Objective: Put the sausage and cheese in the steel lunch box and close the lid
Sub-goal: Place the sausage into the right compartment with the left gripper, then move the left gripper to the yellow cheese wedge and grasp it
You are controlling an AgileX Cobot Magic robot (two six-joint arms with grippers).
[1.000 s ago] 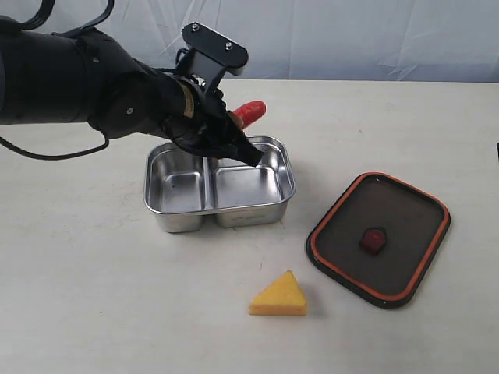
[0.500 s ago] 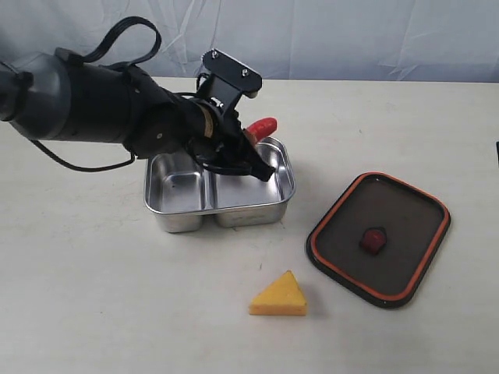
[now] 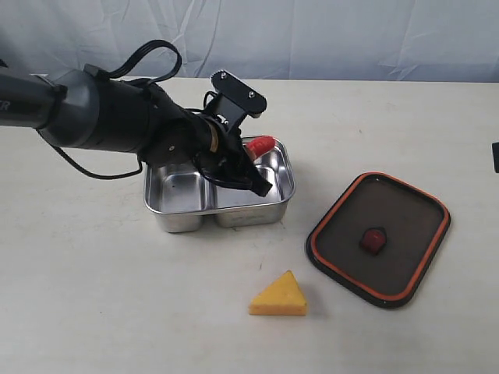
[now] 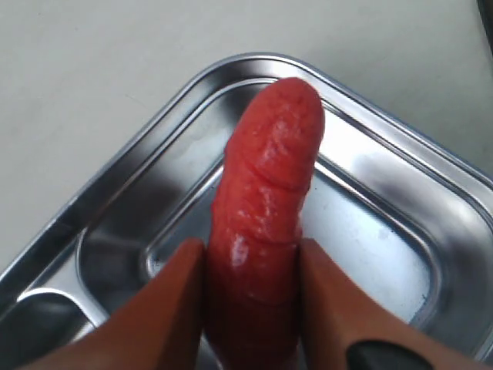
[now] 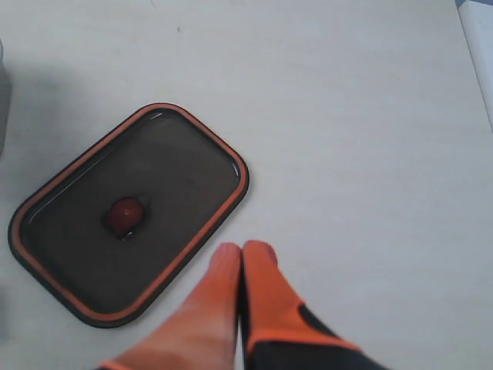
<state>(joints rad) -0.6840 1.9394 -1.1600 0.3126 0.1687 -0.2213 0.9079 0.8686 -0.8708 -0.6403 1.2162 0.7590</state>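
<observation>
The left hand (image 3: pixel 248 167) is pinching the small glossy red toy sausage (image 3: pixel 260 145) just above the right-hand compartment of the shiny rectangular steel lunch box (image 3: pixel 183 220), and the next move probably calls for lowering and spreading.

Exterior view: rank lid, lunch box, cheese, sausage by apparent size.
1. lid and steel lunch box: look alike; the lid sits nearer the camera, so unranked.
2. cheese
3. sausage, only partly visible

glossy red sausage (image 4: pixel 266 223), shiny steel lunch box (image 3: pixel 175 220), matt table (image 3: pixel 117 296)
</observation>
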